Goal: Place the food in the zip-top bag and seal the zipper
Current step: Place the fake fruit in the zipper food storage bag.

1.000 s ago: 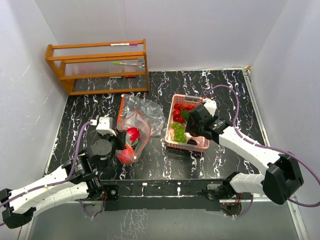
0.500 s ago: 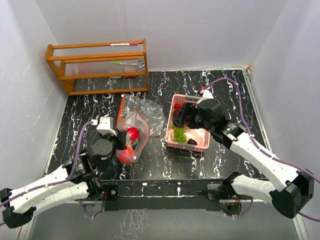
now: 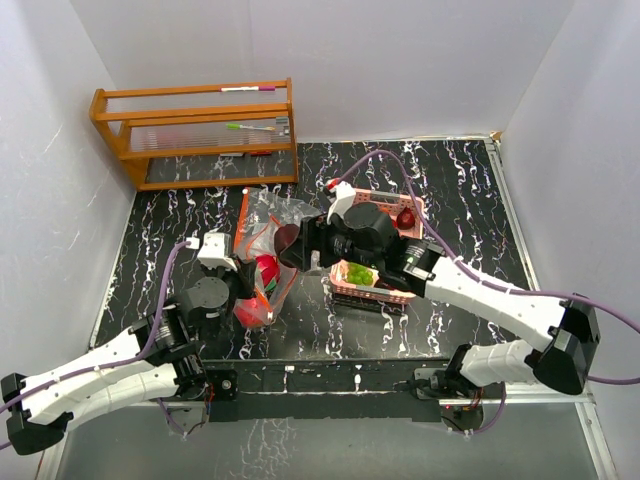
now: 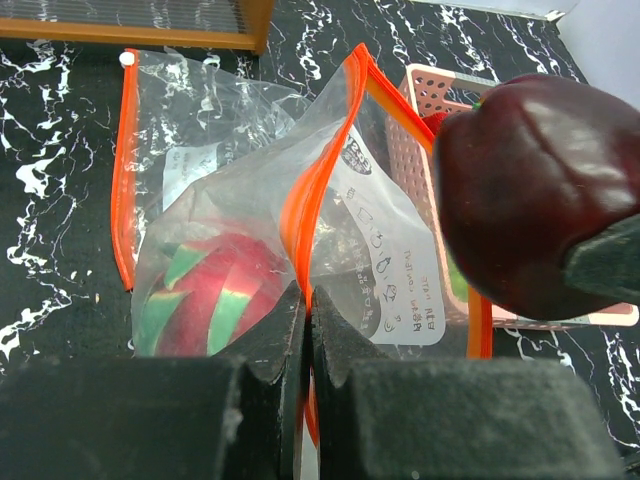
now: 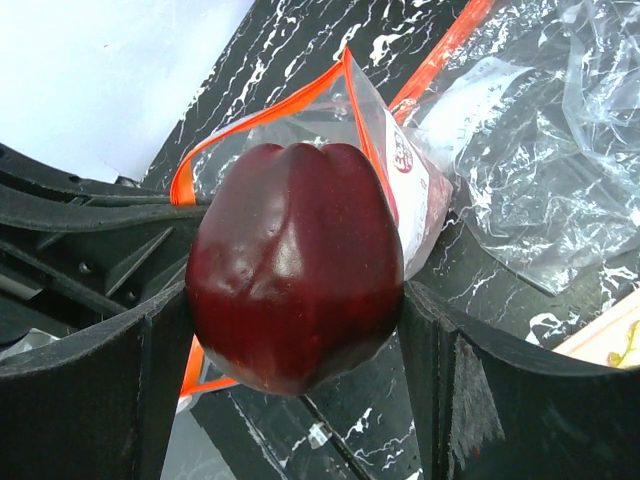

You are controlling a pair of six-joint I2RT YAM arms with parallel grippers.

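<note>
Right pincer [image 5: 295, 330]: clamped on one apple [image 5: 295, 260], a black finger pressed to each flank. The skin is noted as dark red, glossy and smooth, the form lobed, with a dimple at the top. It is held in the air just above the open mouth of the zip-top bag [image 4: 230, 190], not touching it.

Left pincer [image 4: 307, 310]: jaws closed together on the bag's orange zipper edge, holding that lip raised.

Bag: clear crinkled film with a white printed panel; two orange zipper strips are counted. One dragon fruit [image 4: 205, 300], pink-red with green scales, lies inside. A second red shape below it cannot be identified.

Basket [image 3: 385, 292]: one, pink plastic mesh, rectangular, just beside the bag. One bunch of green grapes [image 3: 358, 272] and several red fruits [image 3: 407, 216] are seen in it.

Surface [image 3: 450, 180]: black with white veining. One slatted wooden rack [image 3: 195, 130] stands at the far left.
</note>
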